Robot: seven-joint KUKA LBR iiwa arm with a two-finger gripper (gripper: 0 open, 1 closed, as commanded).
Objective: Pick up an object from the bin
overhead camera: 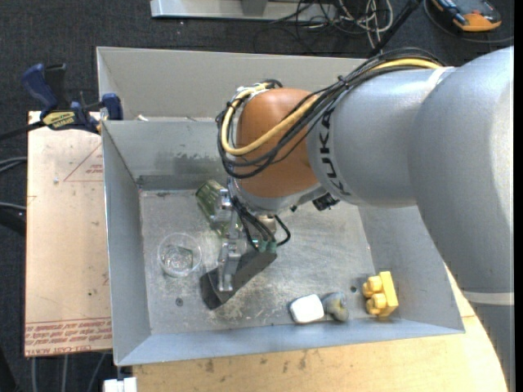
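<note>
brand lettering (324,155): dark capitals "KUK", set sideways, running along the casing; any further letter can't be made out
stands on: grey arm (409,137), at the link end just beside the orange wrist cover (274,141)
other text: none legible

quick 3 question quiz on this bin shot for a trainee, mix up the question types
1. True or false: the yellow block lies toward the lower right corner of the bin in the camera view.
2. Which thing lies right at the gripper? A: a dark flat piece. B: a red ball. C: a blue cloth.
3. How many small things lie between the dark flat piece and the yellow block?

Key: 1 true. 2 A. 3 two, a white lump and a grey lump beside it.
</note>
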